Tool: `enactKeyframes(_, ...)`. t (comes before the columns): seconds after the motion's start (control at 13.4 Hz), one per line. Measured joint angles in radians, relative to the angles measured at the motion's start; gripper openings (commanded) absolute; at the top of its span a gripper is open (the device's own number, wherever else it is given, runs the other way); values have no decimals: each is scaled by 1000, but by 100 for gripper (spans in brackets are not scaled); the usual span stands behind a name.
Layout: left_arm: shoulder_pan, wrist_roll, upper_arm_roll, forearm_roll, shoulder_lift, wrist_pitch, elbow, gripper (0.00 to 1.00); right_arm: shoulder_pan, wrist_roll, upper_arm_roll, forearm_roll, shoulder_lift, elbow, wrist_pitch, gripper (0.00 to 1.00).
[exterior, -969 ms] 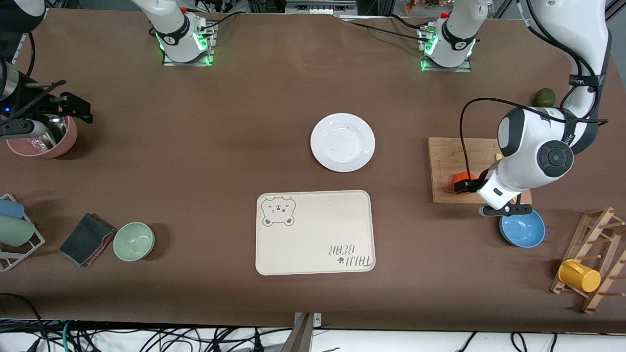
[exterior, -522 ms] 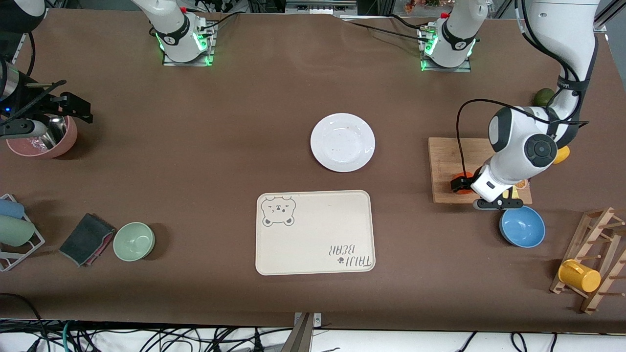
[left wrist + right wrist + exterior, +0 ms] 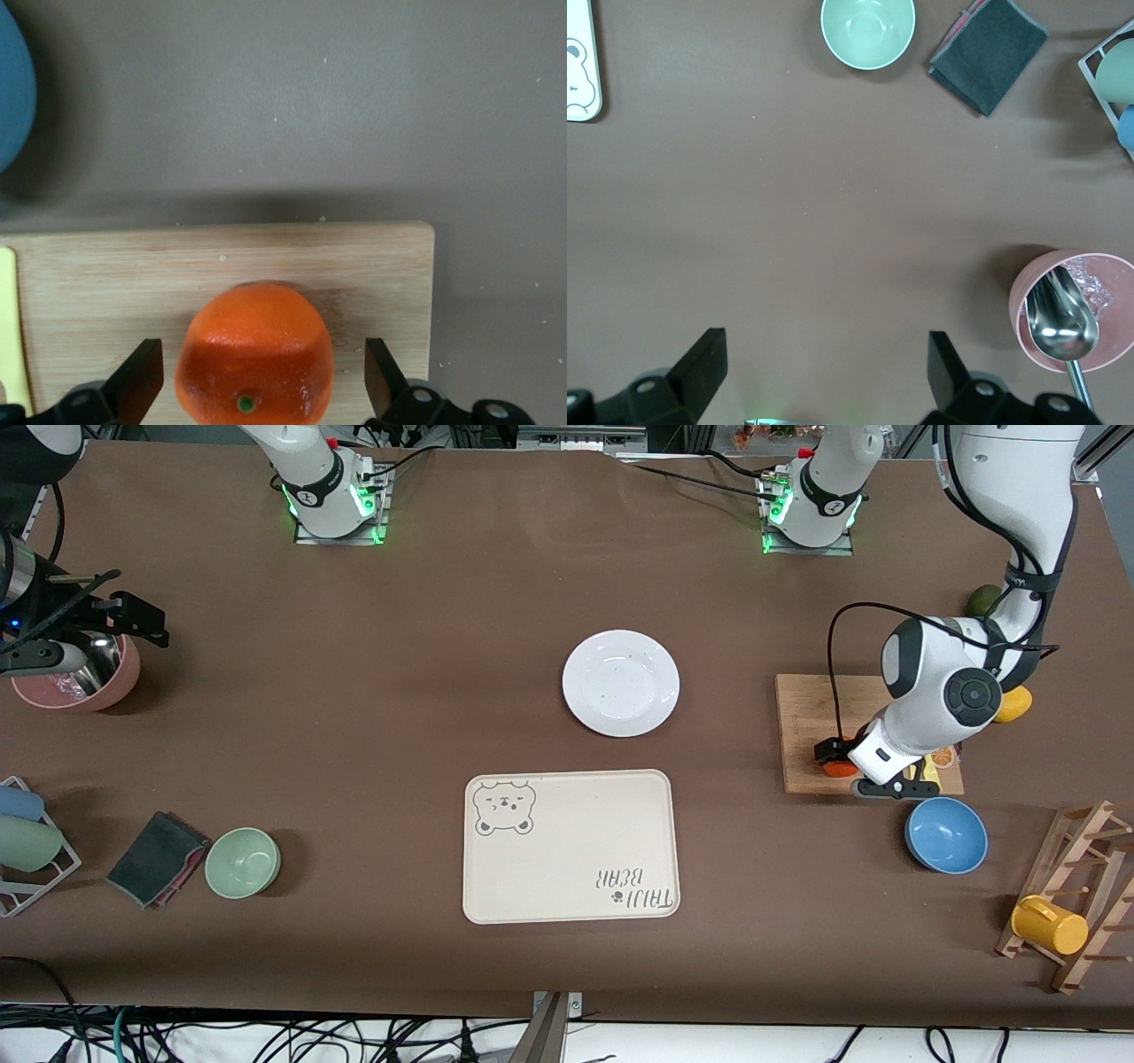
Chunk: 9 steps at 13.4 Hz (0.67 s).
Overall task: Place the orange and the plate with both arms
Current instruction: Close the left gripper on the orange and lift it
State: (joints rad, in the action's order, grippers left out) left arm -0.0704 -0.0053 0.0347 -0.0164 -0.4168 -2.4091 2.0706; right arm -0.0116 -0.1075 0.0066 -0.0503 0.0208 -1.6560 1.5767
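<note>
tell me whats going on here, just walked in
The left gripper is down at the orange on the cutting board, its open fingers on either side of the fruit with gaps showing, so no grip yet. The plate sits untouched mid-table, farther from the camera than the bear tray. The right gripper waits, open, at its own end of the table, over bare table next to the pink bowl.

Left gripper (image 3: pixel 257 390) low, fingers spread (right gripper (image 3: pixel 819 390) waits, also spread).
</note>
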Motion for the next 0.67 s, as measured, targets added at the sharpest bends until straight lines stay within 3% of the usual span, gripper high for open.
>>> enactKeyframes(0.3,0,26,0,0,-22,0,2,97,0,0,1,3,0,0,-1,100)
enactKeyframes(0.45,0,29,1,0,-36,0,2,82,0,0,3,6,0,-2,-18,100)
enactKeyframes(0.6,0,29,1,0,-46,0,2,38,1,0,9,7,4,-7,-37,100)
enactKeyframes(0.67,0,27,1,0,-49,0,1,22,1,0,14,7,10,-8,-37,100)
